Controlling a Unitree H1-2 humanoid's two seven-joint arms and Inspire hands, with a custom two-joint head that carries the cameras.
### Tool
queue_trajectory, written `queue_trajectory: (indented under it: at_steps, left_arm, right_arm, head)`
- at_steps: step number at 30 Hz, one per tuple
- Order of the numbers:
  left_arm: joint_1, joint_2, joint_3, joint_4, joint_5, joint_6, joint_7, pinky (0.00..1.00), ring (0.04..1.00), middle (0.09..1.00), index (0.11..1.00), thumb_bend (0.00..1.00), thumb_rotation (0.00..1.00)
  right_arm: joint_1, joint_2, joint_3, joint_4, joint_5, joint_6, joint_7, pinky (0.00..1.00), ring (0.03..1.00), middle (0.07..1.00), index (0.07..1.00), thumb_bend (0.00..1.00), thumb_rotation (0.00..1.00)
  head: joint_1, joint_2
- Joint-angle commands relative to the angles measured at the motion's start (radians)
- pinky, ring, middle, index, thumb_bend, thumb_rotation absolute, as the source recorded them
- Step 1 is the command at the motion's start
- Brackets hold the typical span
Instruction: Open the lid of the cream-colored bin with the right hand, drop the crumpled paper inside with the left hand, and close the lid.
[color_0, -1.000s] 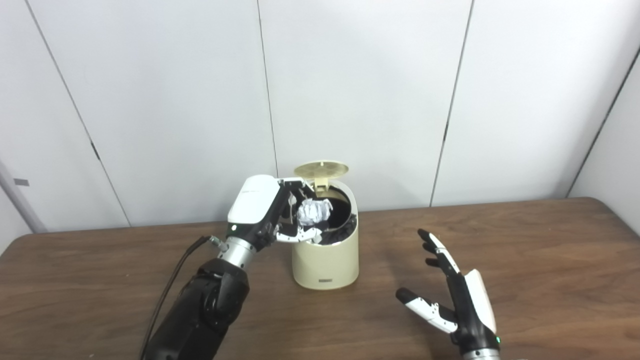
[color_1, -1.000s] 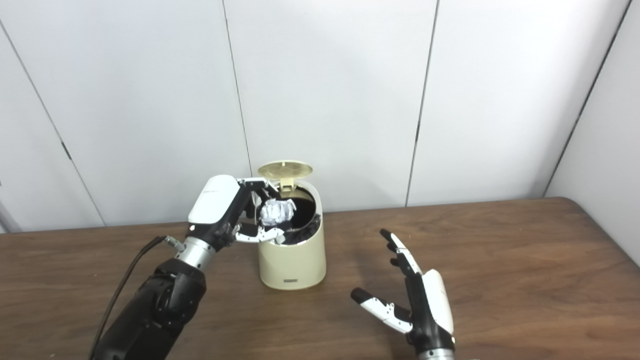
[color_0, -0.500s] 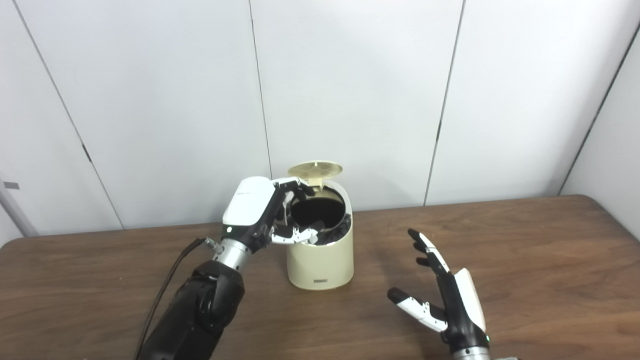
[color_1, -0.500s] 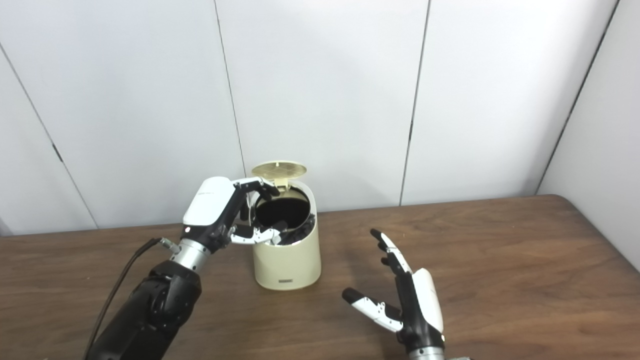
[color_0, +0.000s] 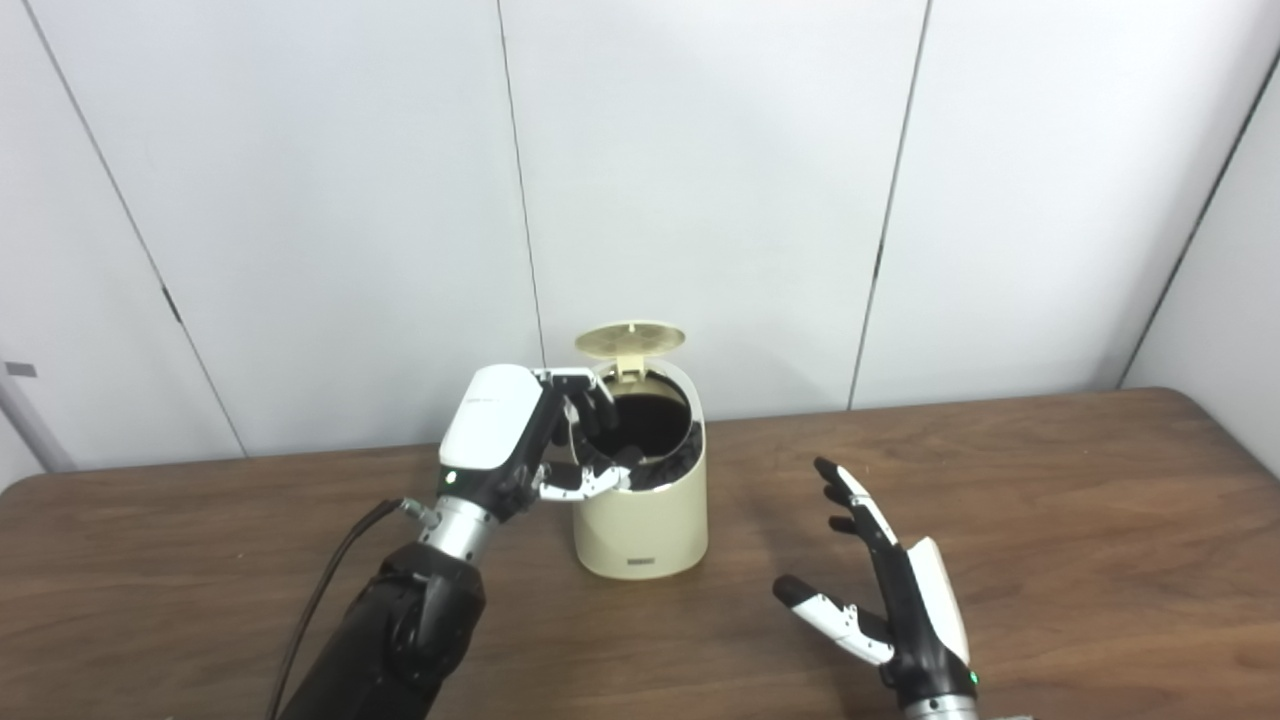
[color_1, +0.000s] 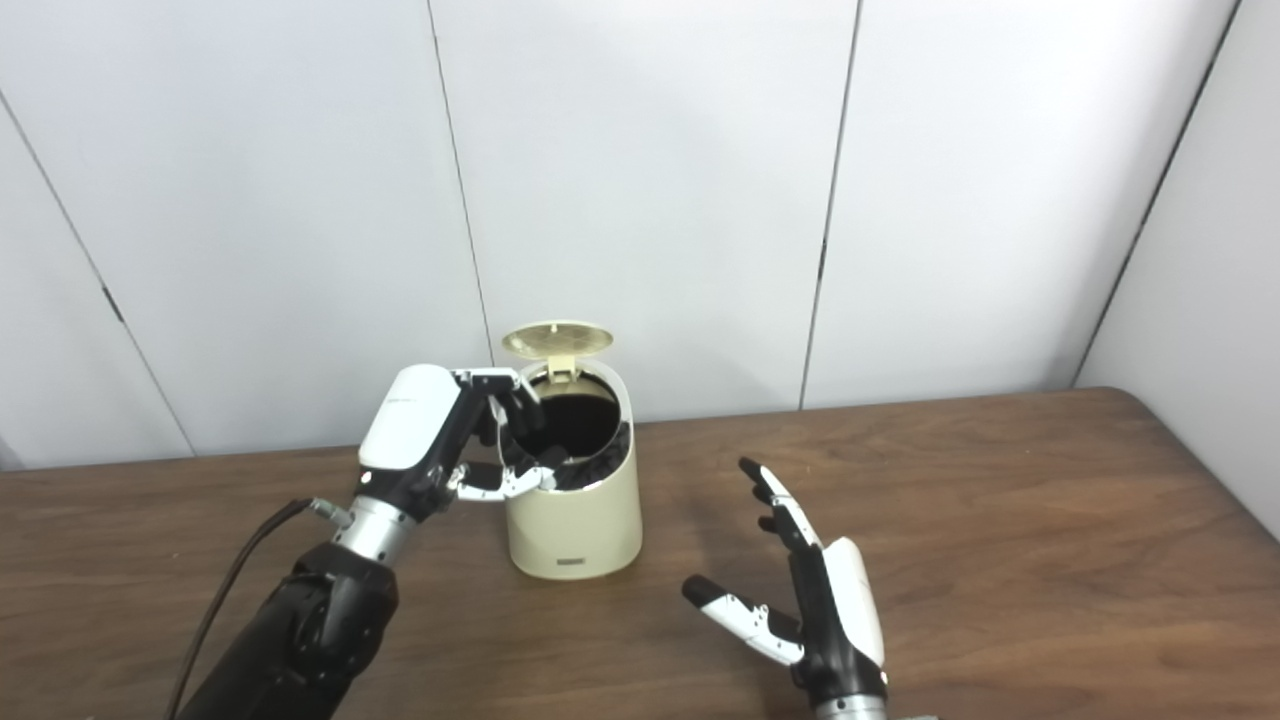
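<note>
Wooden table (color_0: 1050, 500): open-lidded bin (color_0: 642, 505)

No text, number or sign can be read in either view. The only mark that looks like a label is a small dark rectangular plate low on the front of the cream-coloured, round plastic bin (color_0: 641, 510), just above its base; it is too small and blurred to make out any letters or a brand.
</note>
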Motion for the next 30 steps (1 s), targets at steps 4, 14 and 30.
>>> queue_trajectory:
  at_steps: [4, 14, 30]
  left_arm:
    - [0.017, 0.027, 0.037, -0.080, -0.033, -0.068, 0.003, 0.27, 0.367, 0.477, 0.488, 0.52, 0.00]
    - [0.139, 0.039, 0.151, -0.233, -0.145, -0.087, -0.048, 0.27, 0.417, 0.492, 0.504, 0.50, 0.00]
    - [0.350, 0.052, 0.344, -0.318, -0.290, -0.036, -0.075, 0.26, 0.415, 0.491, 0.499, 0.50, 0.00]
  right_arm:
    - [0.017, 0.024, 0.016, 0.013, 0.005, -0.023, -0.005, 0.77, 0.866, 0.900, 0.894, 0.80, 0.82]
    - [0.019, 0.008, 0.012, 0.013, 0.011, -0.020, 0.005, 0.78, 0.870, 0.904, 0.903, 0.77, 0.82]
    - [0.014, -0.017, 0.003, 0.032, 0.017, -0.033, 0.001, 0.77, 0.868, 0.900, 0.896, 0.77, 0.83]
  head:
    - [0.003, 0.000]
    - [0.018, -0.003]
    - [0.039, -0.009]
